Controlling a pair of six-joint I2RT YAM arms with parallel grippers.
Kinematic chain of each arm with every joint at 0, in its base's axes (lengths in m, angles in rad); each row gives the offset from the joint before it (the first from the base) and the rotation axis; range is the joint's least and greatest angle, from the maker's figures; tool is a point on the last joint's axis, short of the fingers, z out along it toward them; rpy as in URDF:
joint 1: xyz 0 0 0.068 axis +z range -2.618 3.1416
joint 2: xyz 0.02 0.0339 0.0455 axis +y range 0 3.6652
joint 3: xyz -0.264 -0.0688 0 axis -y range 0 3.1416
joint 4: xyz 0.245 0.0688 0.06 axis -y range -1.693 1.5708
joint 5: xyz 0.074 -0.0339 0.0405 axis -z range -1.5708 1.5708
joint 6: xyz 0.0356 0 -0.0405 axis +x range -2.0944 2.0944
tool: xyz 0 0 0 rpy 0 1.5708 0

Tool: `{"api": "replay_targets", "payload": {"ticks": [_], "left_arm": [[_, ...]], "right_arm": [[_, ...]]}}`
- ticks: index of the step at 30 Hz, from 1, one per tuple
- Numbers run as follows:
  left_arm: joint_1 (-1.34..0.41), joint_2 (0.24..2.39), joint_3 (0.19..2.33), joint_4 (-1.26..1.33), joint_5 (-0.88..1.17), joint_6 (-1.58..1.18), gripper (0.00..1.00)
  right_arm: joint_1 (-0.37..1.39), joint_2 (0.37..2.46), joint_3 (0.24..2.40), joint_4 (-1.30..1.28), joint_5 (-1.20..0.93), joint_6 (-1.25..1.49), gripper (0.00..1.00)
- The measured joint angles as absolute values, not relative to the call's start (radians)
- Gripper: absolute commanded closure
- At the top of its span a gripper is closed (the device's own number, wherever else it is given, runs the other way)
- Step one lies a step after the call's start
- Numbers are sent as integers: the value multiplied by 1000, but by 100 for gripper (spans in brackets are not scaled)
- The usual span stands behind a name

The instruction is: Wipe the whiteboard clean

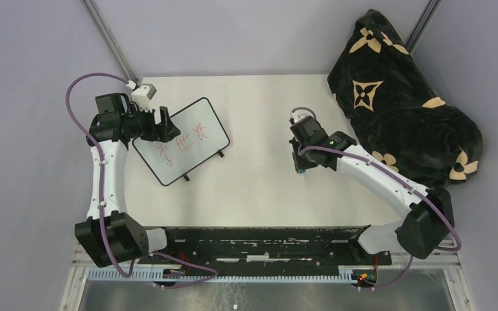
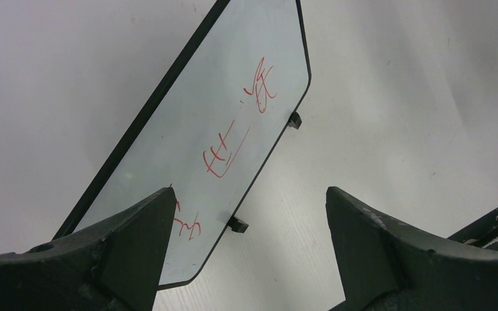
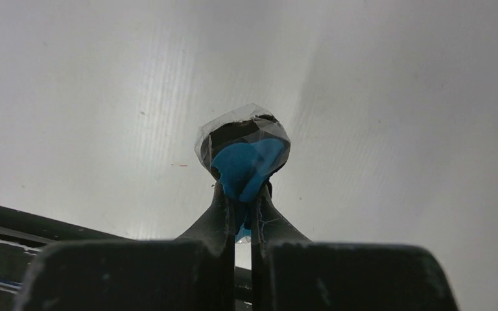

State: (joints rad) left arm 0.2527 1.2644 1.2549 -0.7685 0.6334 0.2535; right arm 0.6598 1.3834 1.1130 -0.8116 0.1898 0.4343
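Observation:
A small whiteboard [image 1: 181, 140] with a black rim and red writing lies tilted at the table's left; it also shows in the left wrist view [image 2: 207, 129]. My left gripper [image 1: 166, 129] is open and empty, hovering well above the board's back-left part, its fingers [image 2: 130, 246] not touching it. My right gripper [image 1: 298, 161] is at the table's middle right, shut on a blue eraser [image 3: 243, 159] with a dark pad wrapped in clear film, held above the bare table.
A black blanket [image 1: 402, 103] with tan flower prints is heaped at the back right. A black rail [image 1: 259, 236] runs along the near edge between the arm bases. The white table [image 1: 259, 103] lies between the board and the right gripper.

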Motion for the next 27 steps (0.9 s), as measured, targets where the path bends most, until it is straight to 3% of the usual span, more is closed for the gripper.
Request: {"api": "replay_targets", "payload": {"ticks": [14, 27], "left_arm": [[252, 1359, 1361, -845, 631, 389, 11], [251, 1609, 1742, -1068, 638, 591, 23]], "right_arm": [[766, 1487, 1318, -688, 134, 342, 99], [802, 1621, 1462, -642, 41, 315, 100]]}}
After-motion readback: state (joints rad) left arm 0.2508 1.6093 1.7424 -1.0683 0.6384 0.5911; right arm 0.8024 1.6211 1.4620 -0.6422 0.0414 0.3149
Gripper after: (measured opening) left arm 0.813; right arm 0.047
